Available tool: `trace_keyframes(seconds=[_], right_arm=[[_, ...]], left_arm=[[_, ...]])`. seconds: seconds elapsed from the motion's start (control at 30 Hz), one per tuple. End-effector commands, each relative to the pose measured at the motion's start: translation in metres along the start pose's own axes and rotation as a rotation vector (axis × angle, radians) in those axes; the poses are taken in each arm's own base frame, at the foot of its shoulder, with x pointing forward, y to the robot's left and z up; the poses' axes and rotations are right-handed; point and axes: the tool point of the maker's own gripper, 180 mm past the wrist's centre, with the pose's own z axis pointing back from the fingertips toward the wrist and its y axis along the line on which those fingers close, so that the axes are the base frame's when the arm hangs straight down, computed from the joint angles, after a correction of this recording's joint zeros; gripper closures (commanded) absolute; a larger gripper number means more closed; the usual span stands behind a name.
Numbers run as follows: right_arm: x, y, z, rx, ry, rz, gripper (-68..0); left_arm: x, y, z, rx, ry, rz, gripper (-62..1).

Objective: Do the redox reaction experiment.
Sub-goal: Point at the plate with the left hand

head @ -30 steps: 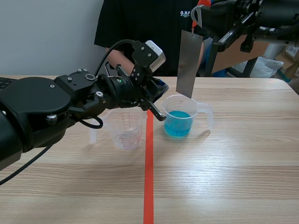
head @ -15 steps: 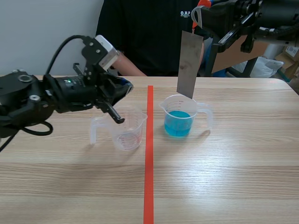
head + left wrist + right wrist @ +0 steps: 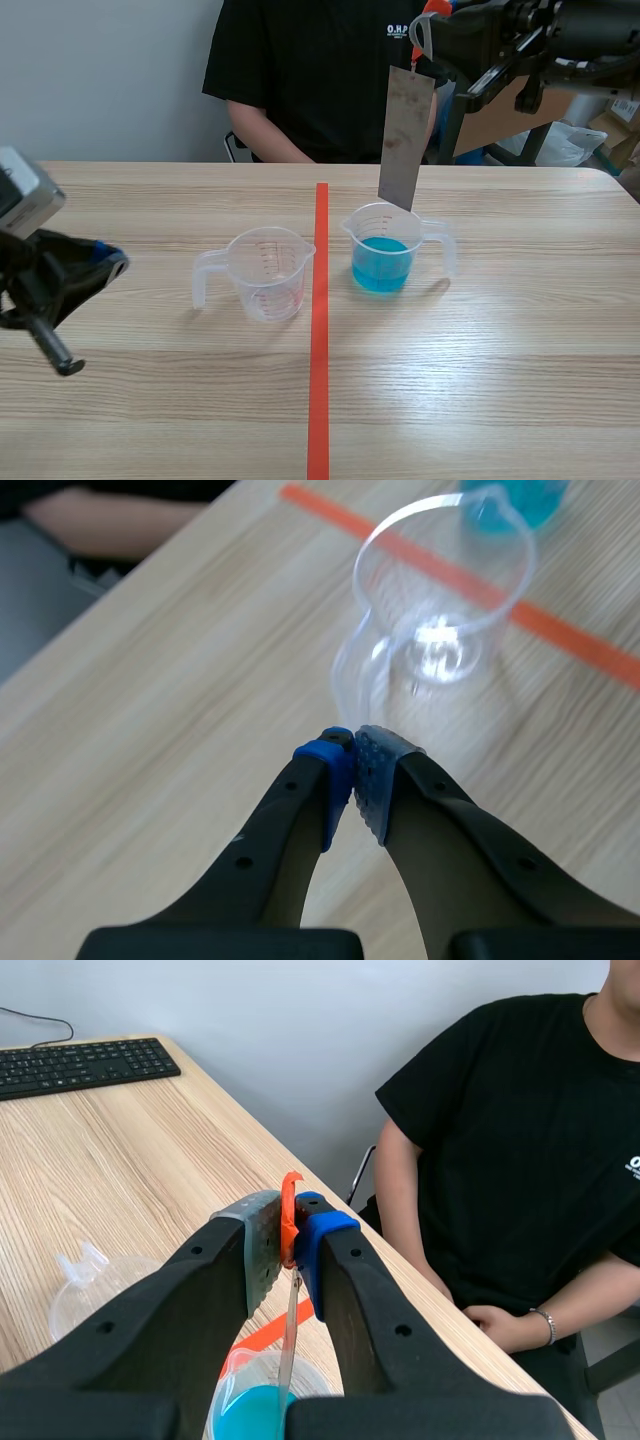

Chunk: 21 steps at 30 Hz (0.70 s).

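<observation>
A grey metal strip (image 3: pixel 405 135) hangs upright from my right gripper (image 3: pixel 425 35), which is shut on the orange tab (image 3: pixel 290 1222) at the strip's top. The strip's lower end is at the far rim of the clear cup with blue liquid (image 3: pixel 385 252); in the right wrist view the strip (image 3: pixel 290 1345) drops toward that cup (image 3: pixel 250 1410). An empty clear measuring cup (image 3: pixel 268 272) stands left of the orange tape line (image 3: pixel 319 330). My left gripper (image 3: pixel 110 265) is low at the table's left side, shut on nothing (image 3: pixel 355 752), with the empty cup (image 3: pixel 440 610) ahead of it.
A person in a black shirt (image 3: pixel 310 70) sits across the table, one forearm resting near the far edge. A keyboard (image 3: pixel 80 1065) lies on the table's far left. Boxes and a stand (image 3: pixel 520 130) are behind the table at the right.
My left arm has pulled back from above the empty cup to the table's left side. The right gripper and the strip have stayed where they were.
</observation>
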Motion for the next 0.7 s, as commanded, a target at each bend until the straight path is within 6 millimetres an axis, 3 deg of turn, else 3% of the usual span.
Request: trace_keyframes(seconds=[0.0,0.3,0.47,0.67], right_arm=[[0.016,0.000,0.001,0.006,-0.053,0.017,-1.5],[0.018,0.001,0.001,0.007,-0.067,0.014,-1.5],[0.018,0.002,0.000,0.009,-0.074,0.032,-1.5],[0.012,0.014,-0.007,0.039,-0.056,0.080,-1.5]], left_arm=[[-0.010,0.002,0.010,0.035,0.016,0.032,-3.4],[-0.094,-0.004,0.092,0.149,0.270,0.166,-3.4],[-0.123,-0.018,0.126,0.213,0.359,0.260,-3.4],[-0.142,-0.048,0.148,0.254,0.421,0.381,-3.4]])
